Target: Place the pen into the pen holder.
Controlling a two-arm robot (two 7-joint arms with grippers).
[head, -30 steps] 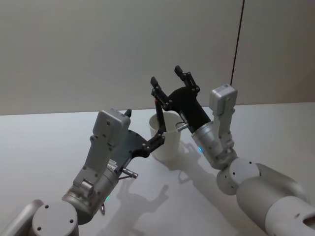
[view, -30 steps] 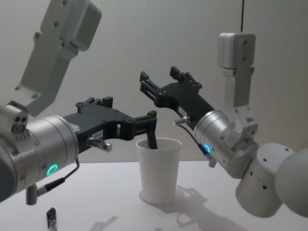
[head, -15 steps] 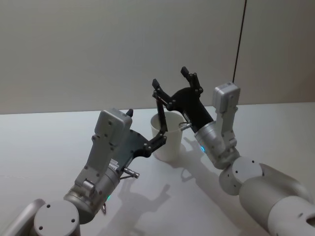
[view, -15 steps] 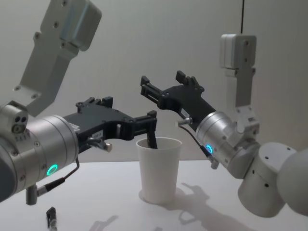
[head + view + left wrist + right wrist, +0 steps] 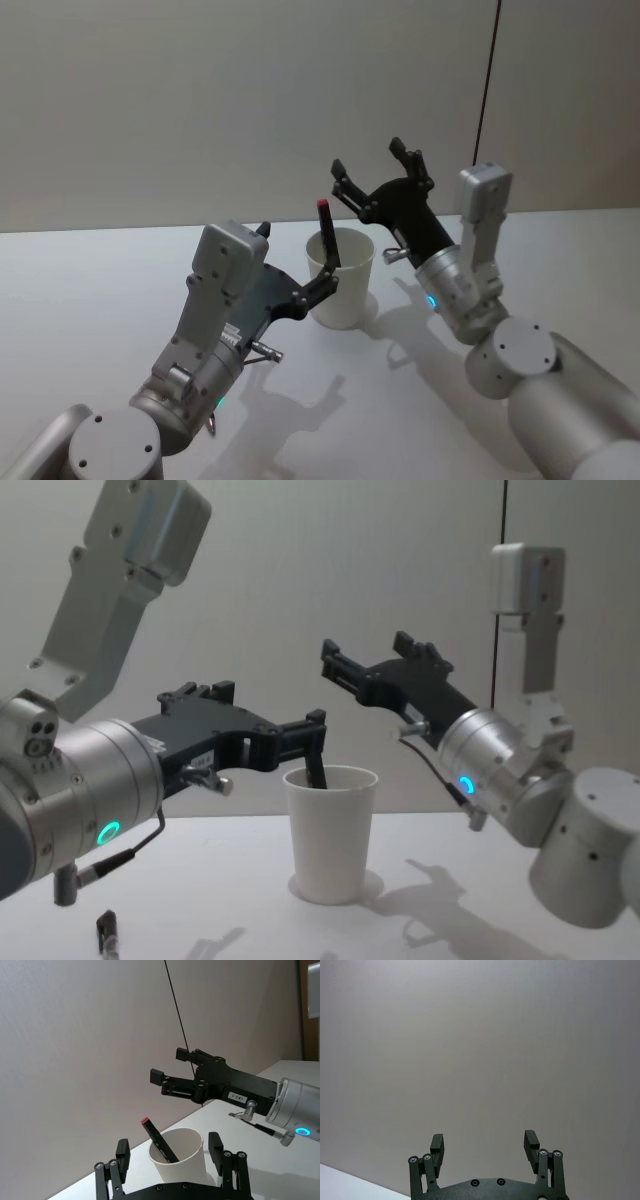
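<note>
A tapered white paper cup with a rolled rim (image 5: 189, 1162) is seen standing between the spread jaws of the left gripper (image 5: 168, 1144). A black pen with a red tip (image 5: 159, 1141) is leaned inside it. Beyond and above the jaws, the right gripper (image 5: 167, 1064) is held with its own fingers parted.

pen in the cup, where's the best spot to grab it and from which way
Grip the pen by its bare upper shaft, just under the red tip, the part standing above the rim of the cup. Come from above, fingers closing across the shaft: the lower part sits inside the cup, whose wall would likely block a side approach. The pen leans, so tilt to match.
</note>
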